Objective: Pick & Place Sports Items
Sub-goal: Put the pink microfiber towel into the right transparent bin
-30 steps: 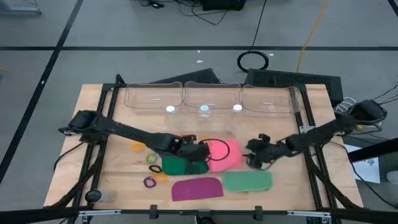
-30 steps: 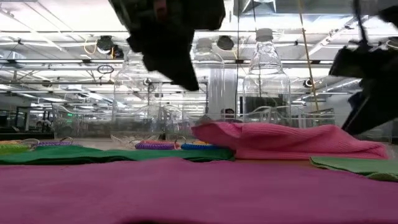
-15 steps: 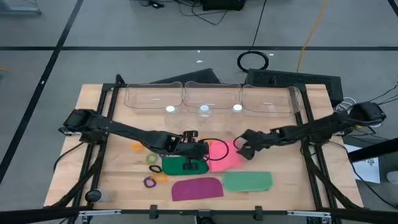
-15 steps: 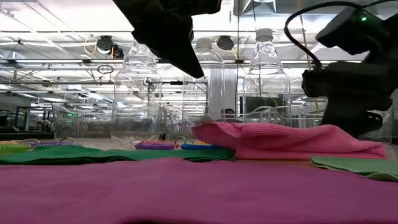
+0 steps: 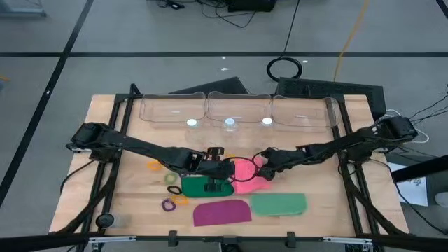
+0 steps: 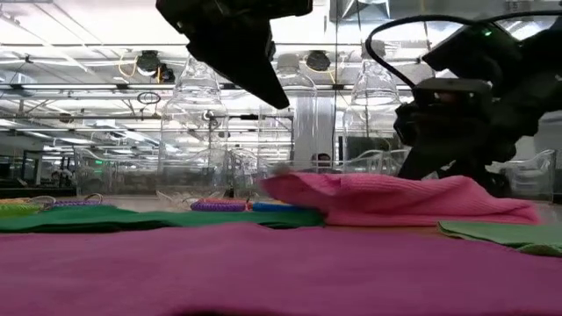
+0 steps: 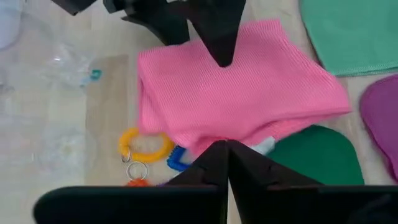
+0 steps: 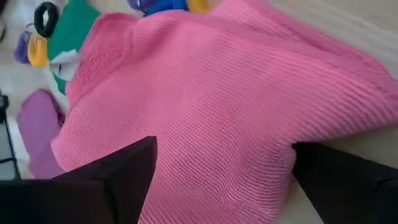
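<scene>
The pink piece [image 5: 248, 175] lies rumpled at mid-table, its edge over the dark green piece [image 5: 199, 186]. The purple piece [image 5: 222, 212] and the light green piece [image 5: 278, 204] lie flat nearer the front edge. Rings lie to the left: yellow [image 5: 155, 166], green [image 5: 172, 178], purple [image 5: 168, 205], orange [image 5: 182, 199]. A blue ring [image 7: 177, 158] shows at the pink piece's edge. My left gripper [image 5: 227, 173] is shut and empty, raised above the dark green and pink pieces [image 7: 225, 149]. My right gripper [image 5: 261, 168] is open, low over the pink piece [image 8: 224, 146]. My right gripper's open fingers [image 8: 112, 180] stand wide apart over the pink piece's right part [image 8: 205, 106]. They slant down from the table's right. I cannot tell whether they touch the cloth.
Three clear plastic bins [image 5: 238, 108] stand in a row along the table's far edge. Black frame rails [image 5: 122, 119] run along the left and right sides. Three clear bottles stand between the bins and the pieces.
My right gripper has gone toward the table's left, from beside the light green piece to over the pink piece's right part, and stays open.
</scene>
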Available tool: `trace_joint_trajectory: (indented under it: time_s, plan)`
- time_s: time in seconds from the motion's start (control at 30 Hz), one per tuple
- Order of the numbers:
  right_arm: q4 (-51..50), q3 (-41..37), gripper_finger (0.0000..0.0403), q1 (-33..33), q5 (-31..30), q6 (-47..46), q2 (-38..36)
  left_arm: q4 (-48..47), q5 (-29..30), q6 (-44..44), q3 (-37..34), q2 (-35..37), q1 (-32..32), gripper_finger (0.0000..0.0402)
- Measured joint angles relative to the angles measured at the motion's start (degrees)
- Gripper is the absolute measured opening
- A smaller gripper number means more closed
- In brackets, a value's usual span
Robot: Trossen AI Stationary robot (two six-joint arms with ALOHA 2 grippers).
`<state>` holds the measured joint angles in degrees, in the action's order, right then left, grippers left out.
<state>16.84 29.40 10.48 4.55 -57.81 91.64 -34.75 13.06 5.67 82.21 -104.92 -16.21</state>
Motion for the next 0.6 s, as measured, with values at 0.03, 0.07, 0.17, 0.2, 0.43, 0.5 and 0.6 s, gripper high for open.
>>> trace_joint_trajectory:
  time_s: [0.03,0.07,0.17,0.2,0.43,0.5,0.6]
  plan:
    - [0.09,-0.2,0.0261,-0.03,-0.15,-0.01,0.04,-0.04,0.0,0.0,0.0,0.0,0.0,0.001]
    - [0.04,-0.44,0.0252,-0.04,-0.13,-0.06,0.03,0.0,0.0,0.01,0.0,0.0,0.0,0.0012]
    - [-0.48,-1.37,0.0216,-0.06,-0.23,-0.21,-0.5,0.01,0.0,0.01,0.0,0.0,-0.01,0.0013]
    - [-0.43,-1.82,0.0202,-0.08,-0.27,-0.3,-0.98,0.0,-0.03,0.01,0.0,0.0,0.0,0.001]
    - [-0.62,-6.44,0.0107,-0.02,0.23,-2.48,-6.59,0.25,-0.04,0.03,0.0,0.0,0.07,0.0011]
    - [-1.01,-7.98,0.0082,0.0,0.29,-3.4,-8.78,0.36,-0.04,0.05,0.0,0.0,0.07,0.0014]
    - [-1.02,-10.39,0.005,0.05,-0.45,-4.25,-12.41,0.4,-0.04,0.43,0.0,0.0,0.07,0.0009]
